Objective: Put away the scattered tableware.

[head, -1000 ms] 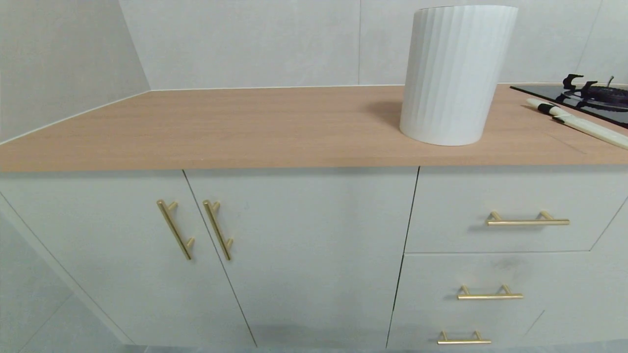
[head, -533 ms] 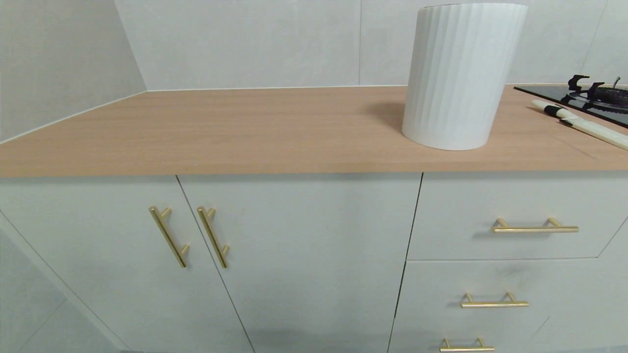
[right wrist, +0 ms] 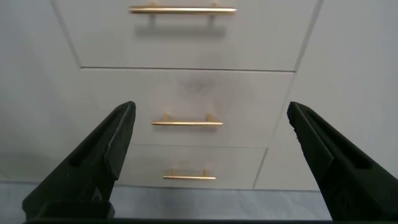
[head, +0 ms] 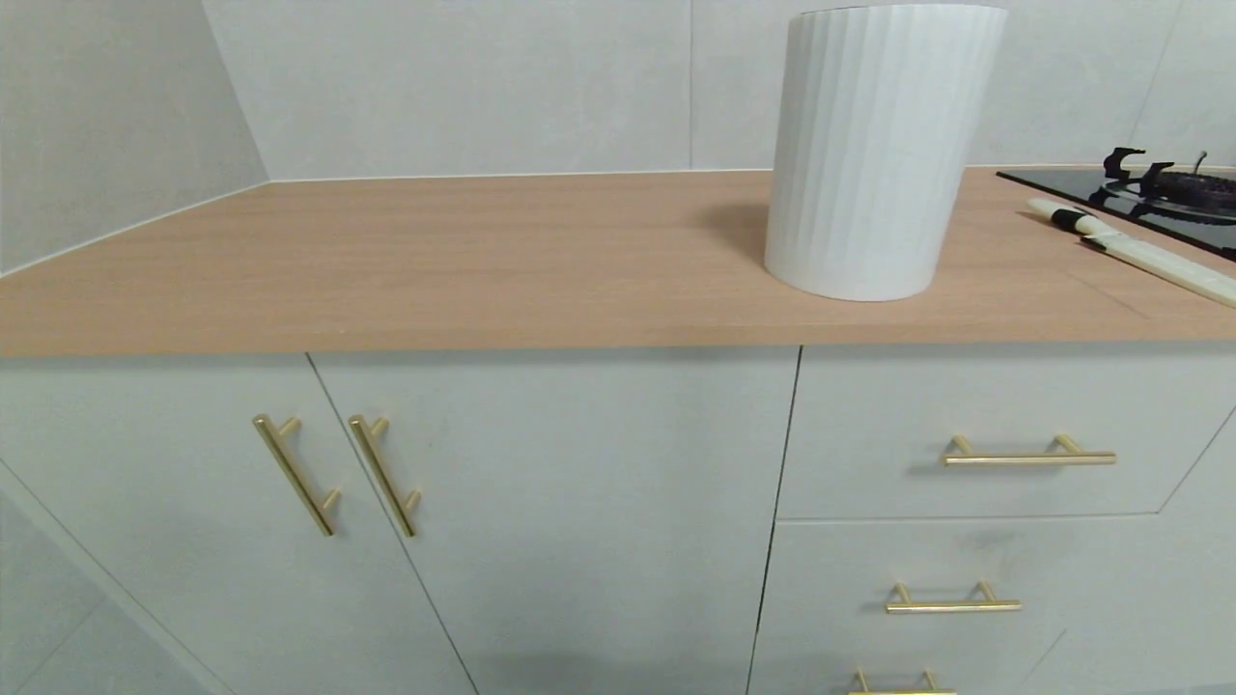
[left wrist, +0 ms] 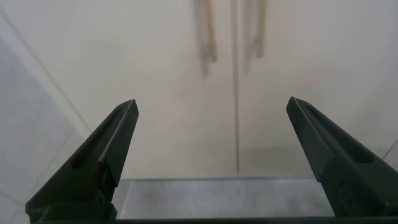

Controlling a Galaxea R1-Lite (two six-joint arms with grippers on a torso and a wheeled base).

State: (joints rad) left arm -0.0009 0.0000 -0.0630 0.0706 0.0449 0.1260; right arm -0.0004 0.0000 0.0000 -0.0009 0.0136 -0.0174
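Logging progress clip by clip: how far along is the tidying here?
Nothing looks put away: the knife lies on the countertop between the white ribbed container and the hob. Nothing is in hand; the left gripper is open facing the cabinet doors, the right gripper open facing the drawers. Picking up and stowing remain.

Camera shift only: countertop (head: pixel 483 261), ribbed white container (head: pixel 874 154) and knife (head: pixel 1130 249) all slightly leftward in frame.

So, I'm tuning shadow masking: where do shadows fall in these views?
Head view: the white container throws a soft shadow leftward on the counter; right wrist view: the drawer handles cast faint shadows on the drawer fronts.
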